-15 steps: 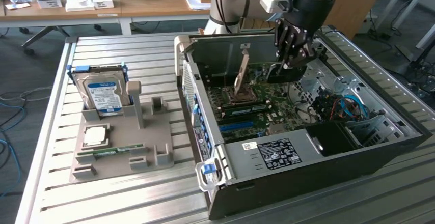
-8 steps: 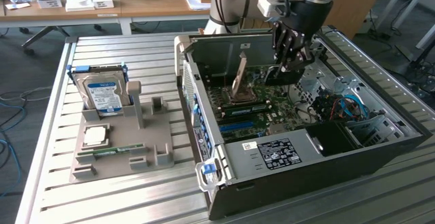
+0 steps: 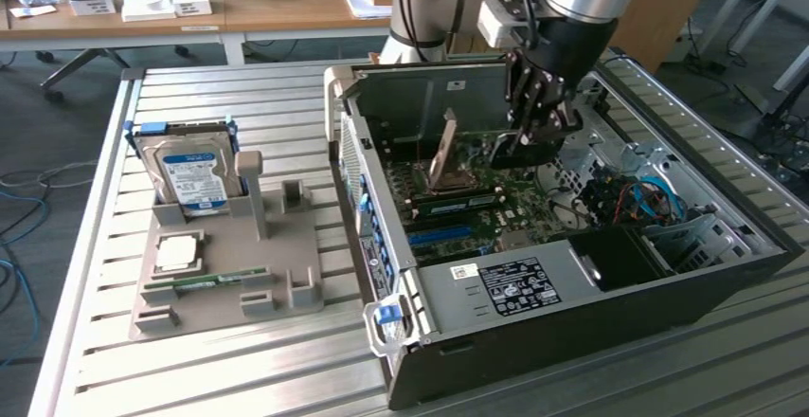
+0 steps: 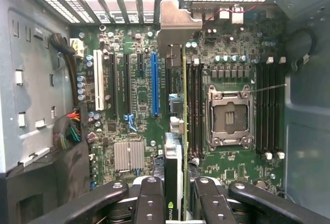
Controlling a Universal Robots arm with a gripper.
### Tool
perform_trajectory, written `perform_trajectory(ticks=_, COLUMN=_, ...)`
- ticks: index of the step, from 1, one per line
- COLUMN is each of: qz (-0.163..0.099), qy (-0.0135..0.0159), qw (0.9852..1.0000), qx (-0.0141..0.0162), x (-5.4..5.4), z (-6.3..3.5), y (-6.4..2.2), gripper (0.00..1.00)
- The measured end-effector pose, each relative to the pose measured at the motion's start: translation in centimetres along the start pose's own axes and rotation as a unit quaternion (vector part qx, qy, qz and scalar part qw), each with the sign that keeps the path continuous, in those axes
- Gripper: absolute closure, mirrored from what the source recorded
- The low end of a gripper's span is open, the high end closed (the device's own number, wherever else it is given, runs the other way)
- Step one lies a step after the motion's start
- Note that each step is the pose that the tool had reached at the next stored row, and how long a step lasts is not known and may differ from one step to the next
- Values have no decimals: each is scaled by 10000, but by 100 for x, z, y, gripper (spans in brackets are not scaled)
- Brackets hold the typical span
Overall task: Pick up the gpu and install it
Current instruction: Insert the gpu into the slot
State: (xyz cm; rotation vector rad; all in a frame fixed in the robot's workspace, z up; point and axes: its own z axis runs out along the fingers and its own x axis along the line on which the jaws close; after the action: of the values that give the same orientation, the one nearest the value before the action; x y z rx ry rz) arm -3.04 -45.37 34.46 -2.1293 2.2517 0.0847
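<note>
The gpu [image 4: 178, 126] appears edge-on in the wrist view, a thin green card with its silver end bracket [image 4: 178, 25] pointing at the case's rear slots. My gripper [image 4: 176, 195] is shut on it, one black finger [image 4: 151, 198] on each side. The card hangs above the motherboard [image 4: 134, 105], just beside the long blue slot [image 4: 154, 84], between that slot and the memory slots. In the exterior view my gripper [image 3: 537, 131] reaches down into the open computer case [image 3: 569, 341], with the dark gpu [image 3: 518, 154] held just over the board.
A grey holder [image 3: 222, 280] at the exterior view's left carries a hard drive [image 3: 189, 166], a RAM stick [image 3: 208, 281] and a processor [image 3: 177, 251]. The case's walls surround the gripper. An open processor socket [image 4: 229, 118] and cable bundles [image 4: 69, 128] flank the slots.
</note>
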Motion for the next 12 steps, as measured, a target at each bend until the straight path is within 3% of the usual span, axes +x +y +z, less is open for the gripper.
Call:
perform_trajectory(ticks=5, qz=-1, qy=-29, qw=10000, qx=-1, x=25, z=78, y=21, gripper=73)
perform_trajectory(ticks=12, qz=-1, qy=-30, qw=10000, qx=-2, x=27, z=92, y=22, gripper=73)
